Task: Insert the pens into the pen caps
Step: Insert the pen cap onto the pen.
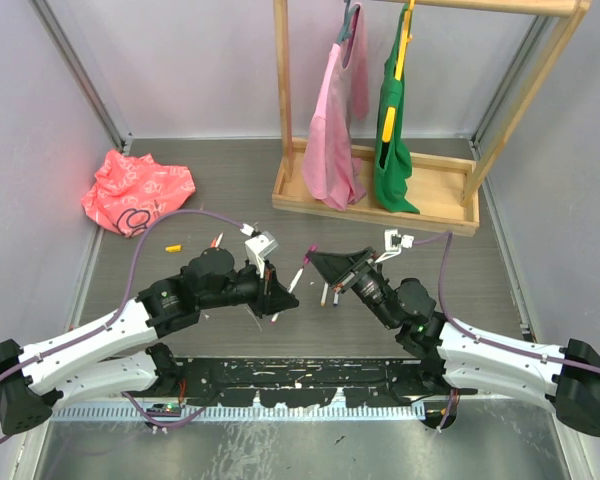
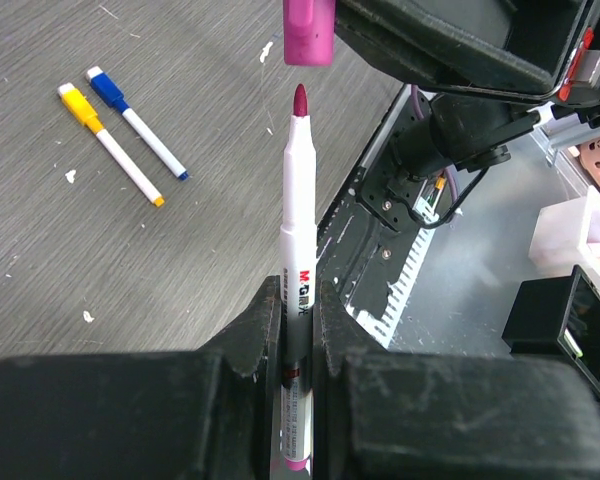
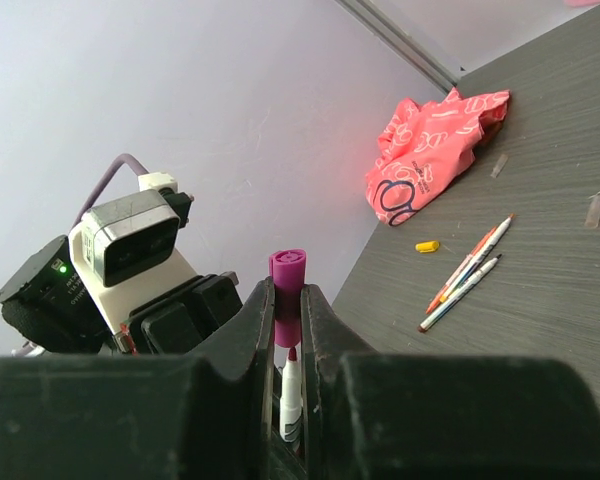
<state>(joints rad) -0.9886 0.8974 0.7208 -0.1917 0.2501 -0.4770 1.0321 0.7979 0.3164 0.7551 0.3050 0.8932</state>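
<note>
Purple at its bare tip, the purple pen (image 2: 298, 200) stands upright in my left gripper (image 2: 296, 305), which is clamped narrow on the white barrel. The tip sits just under the purple cap (image 2: 309, 30), apart from it. My right gripper (image 3: 287, 295) pinches that cap tight. This pair isn't joined yet. On the counter (image 2: 40, 280), the yellow pen (image 2: 110, 145) and blue pen (image 2: 140, 125) look capped. Far left, a loose yellow cap (image 3: 427, 245) and other pens (image 3: 470, 272) remain.

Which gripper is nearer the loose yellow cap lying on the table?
Left. The left gripper, shut on the purple pen, is to the right of the yellow cap. The right gripper, shut on the purple cap, sits beyond it, farther right.
</note>
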